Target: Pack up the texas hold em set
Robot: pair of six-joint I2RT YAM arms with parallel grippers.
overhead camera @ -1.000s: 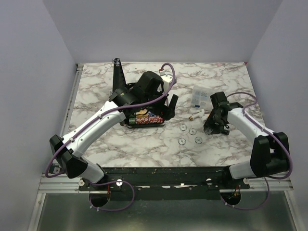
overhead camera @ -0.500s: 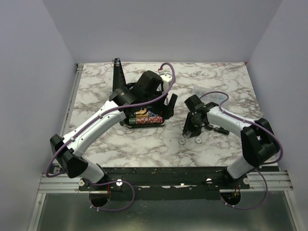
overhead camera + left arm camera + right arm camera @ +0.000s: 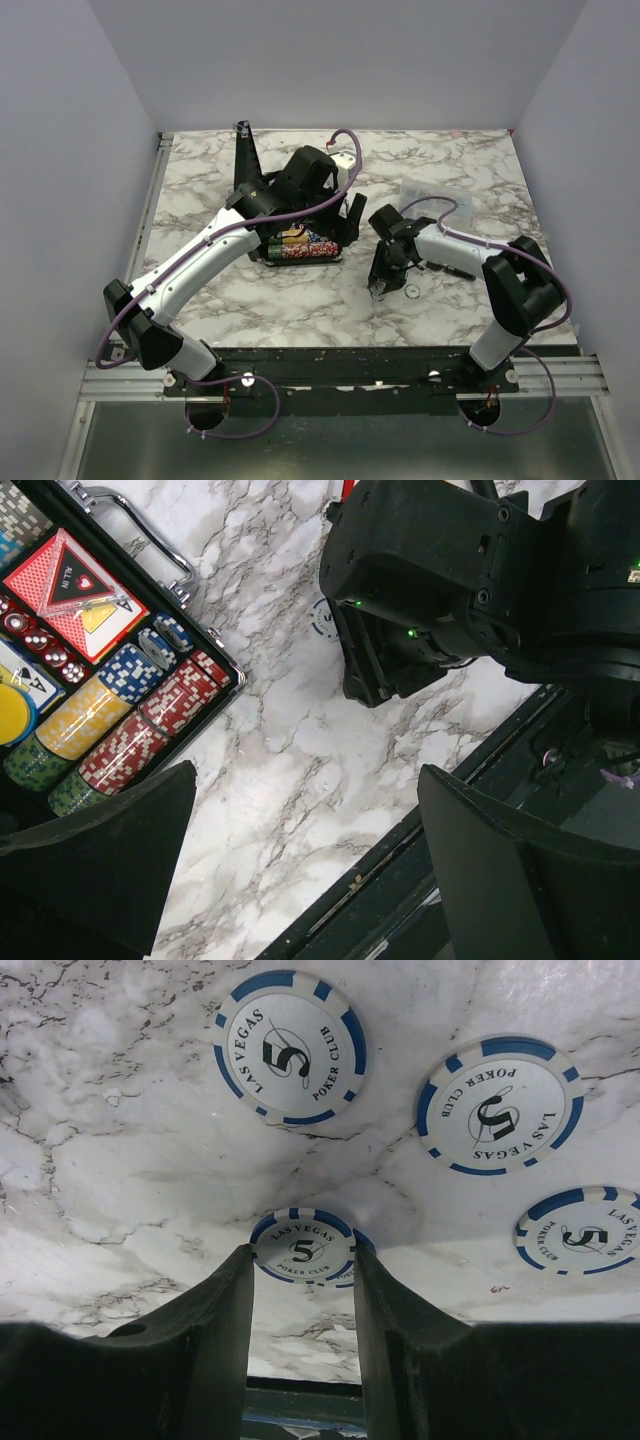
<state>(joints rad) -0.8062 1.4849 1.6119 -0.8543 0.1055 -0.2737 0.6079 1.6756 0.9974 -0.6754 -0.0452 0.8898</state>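
Swung in from the right edge, the right gripper (image 3: 381, 287) now holds a chip over another near mid-table, fingers narrowly apart. It should set the chip down on the one beneath and let go, clear of the open case (image 3: 228, 662) left of centre, where the left gripper (image 3: 307, 775) hangs wide apart and empty.

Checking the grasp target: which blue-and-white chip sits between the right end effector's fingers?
The chip low centre in the right wrist view; three others lie beyond.

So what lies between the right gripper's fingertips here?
A blue-and-white poker chip is held between the fingertips of the right gripper, seen in the right wrist view.
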